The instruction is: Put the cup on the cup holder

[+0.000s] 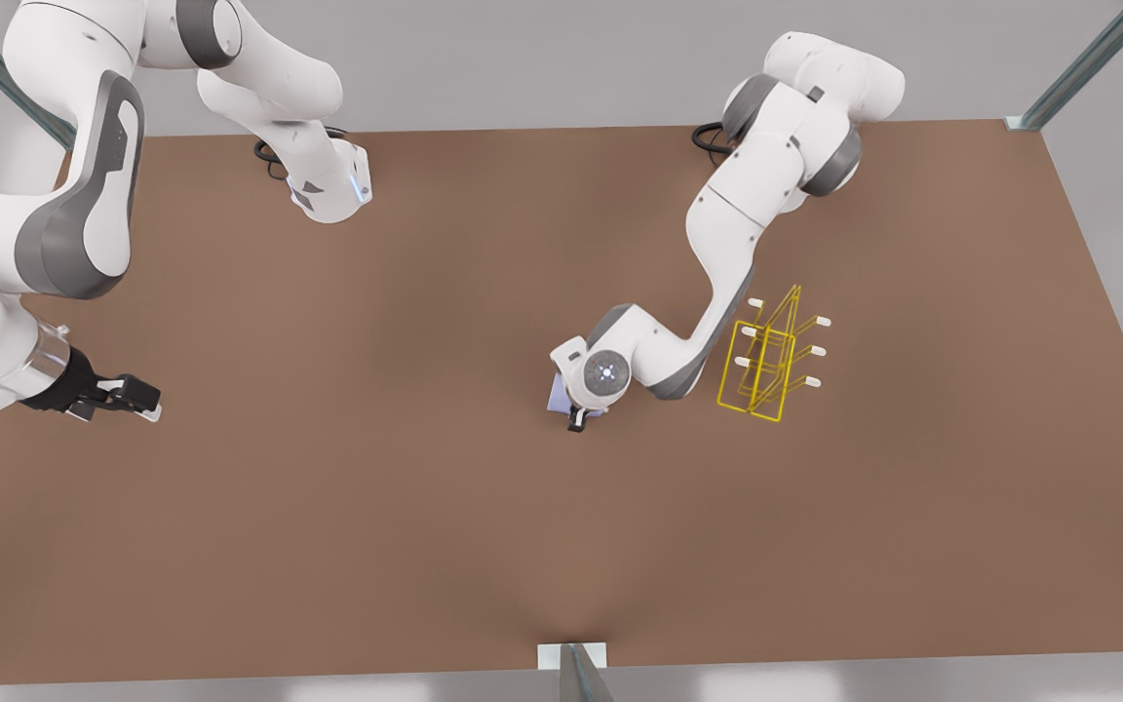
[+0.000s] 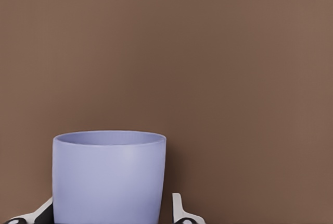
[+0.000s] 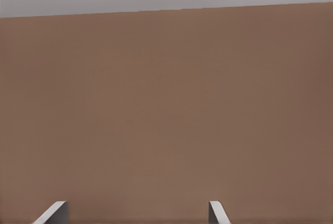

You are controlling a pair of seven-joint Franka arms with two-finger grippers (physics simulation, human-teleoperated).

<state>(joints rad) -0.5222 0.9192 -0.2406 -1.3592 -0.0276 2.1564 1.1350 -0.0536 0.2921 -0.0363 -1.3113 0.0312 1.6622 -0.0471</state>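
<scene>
Cup bracketed by left tool, grip unconfirmed; not yet on holder nearby; right tool spread, waiting apart.

Cup plain lavender-blue — cup holder yellow wire, white-tipped pegs — table brown

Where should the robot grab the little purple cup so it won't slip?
Around the cup's plain side wall, one finger on each side. It lies on its side and has no handle. The left gripper already straddles it there; a finger stands just off the wall.
</scene>
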